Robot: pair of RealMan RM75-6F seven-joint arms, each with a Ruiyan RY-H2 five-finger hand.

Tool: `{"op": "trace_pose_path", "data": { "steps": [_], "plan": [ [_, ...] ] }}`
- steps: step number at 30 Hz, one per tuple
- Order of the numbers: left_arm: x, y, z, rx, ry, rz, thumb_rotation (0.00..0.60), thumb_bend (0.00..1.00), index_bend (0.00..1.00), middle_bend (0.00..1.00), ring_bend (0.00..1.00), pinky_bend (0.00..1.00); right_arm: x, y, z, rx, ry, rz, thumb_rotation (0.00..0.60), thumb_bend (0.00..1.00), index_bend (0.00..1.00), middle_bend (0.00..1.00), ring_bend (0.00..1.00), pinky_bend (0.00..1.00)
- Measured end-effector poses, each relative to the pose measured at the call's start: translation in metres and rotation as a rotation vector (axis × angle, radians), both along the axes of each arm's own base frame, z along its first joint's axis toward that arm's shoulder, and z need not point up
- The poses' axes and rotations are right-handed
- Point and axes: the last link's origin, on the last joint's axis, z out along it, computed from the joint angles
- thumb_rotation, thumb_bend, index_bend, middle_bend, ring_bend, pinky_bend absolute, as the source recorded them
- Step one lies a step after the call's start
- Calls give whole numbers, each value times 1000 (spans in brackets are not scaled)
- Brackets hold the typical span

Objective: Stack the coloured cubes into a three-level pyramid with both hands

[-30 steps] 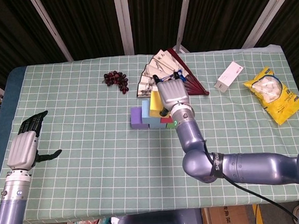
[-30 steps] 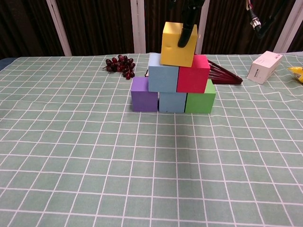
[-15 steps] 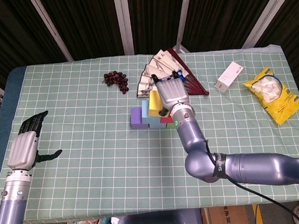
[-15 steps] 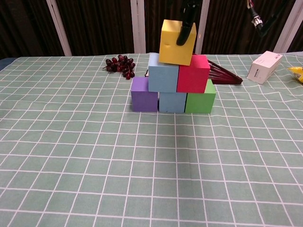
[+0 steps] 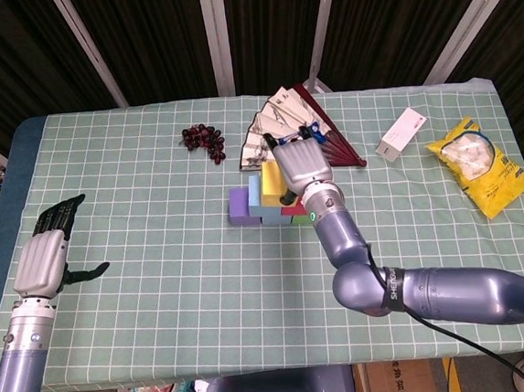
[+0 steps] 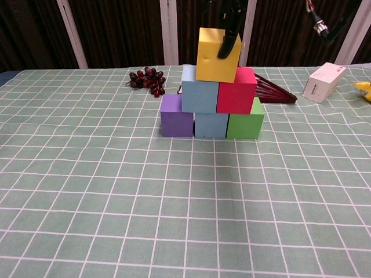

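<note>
Green checked cloth (image 5: 157, 260) fills mid-frame. Right hand (image 5: 301, 168) grips the yellow cube (image 6: 218, 55) directly beneath it, atop 2 tiers at centre; left hand (image 5: 45, 259), open, sits far lower left.

Right arm reaches from the 5 o'clock corner up to mid-table, forearm pointing toward 11 o'clock; right hand (image 5: 302, 167) is back-up and gripping the yellow cube (image 6: 218, 54), one dark finger (image 6: 229, 39) down its front face. Left arm enters at 7 o'clock; left hand (image 5: 45, 257) hovers at the 9 o'clock edge, fingers extended, thumb out, holding nothing.
</note>
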Motion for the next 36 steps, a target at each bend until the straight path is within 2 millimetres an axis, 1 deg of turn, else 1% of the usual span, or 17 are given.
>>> {"op": "trace_pose_path", "data": {
  "steps": [36],
  "plan": [
    [0, 0, -1, 1, 8, 0, 600, 150, 0, 66, 63, 51, -8, -7, 8, 15, -12, 28, 600, 290, 9, 488, 262, 0]
  ]
}}
